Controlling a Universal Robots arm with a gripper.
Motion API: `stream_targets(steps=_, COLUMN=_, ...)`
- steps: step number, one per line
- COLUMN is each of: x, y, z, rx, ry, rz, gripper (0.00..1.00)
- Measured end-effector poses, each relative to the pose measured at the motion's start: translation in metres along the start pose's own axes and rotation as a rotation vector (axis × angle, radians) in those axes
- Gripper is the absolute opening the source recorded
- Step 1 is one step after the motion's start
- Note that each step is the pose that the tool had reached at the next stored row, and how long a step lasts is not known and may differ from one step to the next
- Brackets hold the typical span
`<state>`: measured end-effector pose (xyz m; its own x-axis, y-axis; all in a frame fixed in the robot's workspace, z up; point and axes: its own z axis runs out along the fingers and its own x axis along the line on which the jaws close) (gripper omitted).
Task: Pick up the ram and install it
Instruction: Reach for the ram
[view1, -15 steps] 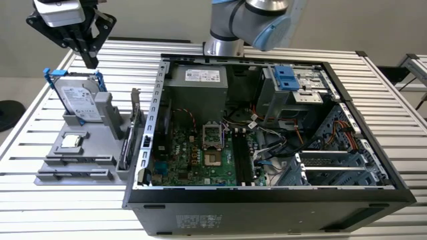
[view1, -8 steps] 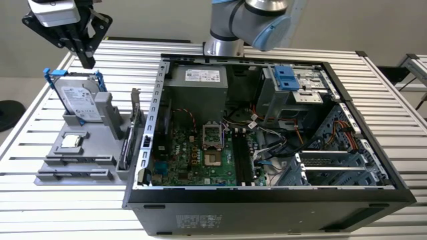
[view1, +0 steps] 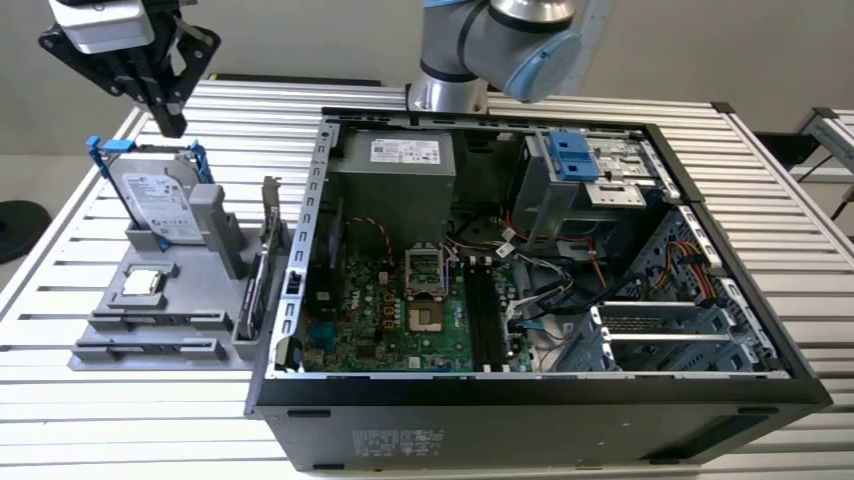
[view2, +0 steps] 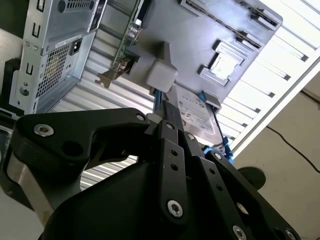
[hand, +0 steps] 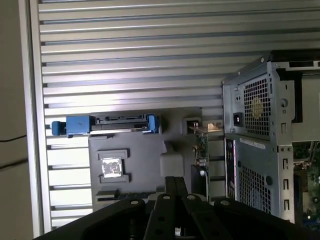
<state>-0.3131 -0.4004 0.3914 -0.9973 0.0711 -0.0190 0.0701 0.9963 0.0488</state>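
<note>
Black two-finger gripper (view1: 174, 124), fingertips pressed together and empty, hovering over the far corner of the slatted metal tabletop (view1: 67, 420) at the exterior view's left, above the silver hard drive with blue rails (view1: 158, 205). The ram (view1: 251, 300), a thin dark circuit-board stick, appears to stand on edge in the grey fixture tray (view1: 147, 325); its long axis runs from left to right in the exterior view. A sound pick-up likely needs parted jaws squared across its thin faces, centred lengthwise, clear of the neighbouring bracketed card (view1: 274, 215).
</note>
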Motion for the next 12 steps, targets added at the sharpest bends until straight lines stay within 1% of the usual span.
stream_targets(steps=5, x=0.0040, y=-0.0007, z=-0.0001, rx=0.0001, ry=0.0001, rz=0.000, gripper=0.00)
stream_targets(steps=12, x=0.0124, y=-0.0022, z=-0.0002, rx=0.0000, ry=0.0000, rz=0.000, gripper=0.00)
